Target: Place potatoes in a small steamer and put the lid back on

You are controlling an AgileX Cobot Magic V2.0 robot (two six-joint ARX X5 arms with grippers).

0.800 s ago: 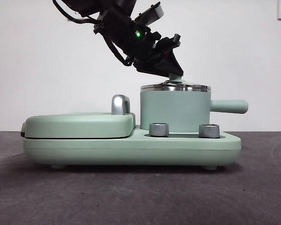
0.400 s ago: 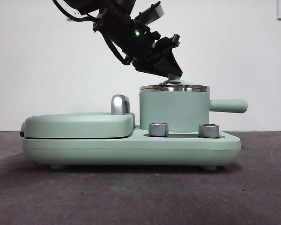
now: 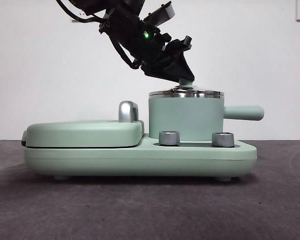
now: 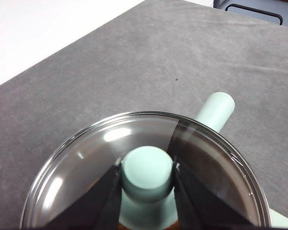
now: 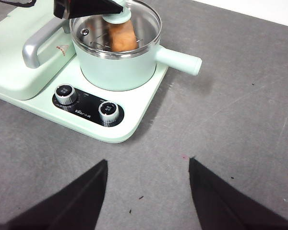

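The mint-green small steamer (image 3: 186, 117) stands on its base unit with its stubby handle (image 3: 245, 112) pointing right. The clear-glass lid (image 4: 86, 167) rests on the steamer's steel rim (image 3: 186, 93). My left gripper (image 3: 185, 79) comes down from the upper left and is shut on the lid's mint-green knob (image 4: 146, 170). The orange-brown potato (image 5: 122, 37) lies inside the steamer (image 5: 116, 64), seen through the lid (image 5: 140, 19) in the right wrist view. My right gripper (image 5: 146, 172) is open and empty, held back above the table in front of the base unit.
The mint-green base unit (image 3: 140, 157) carries a flat hinged griddle (image 3: 82, 132) with a chrome handle (image 3: 127, 111) to the left of the steamer, and two steel dials (image 3: 170, 138) (image 3: 223, 139) at its front. A dark grey mat (image 3: 150, 210) covers the table.
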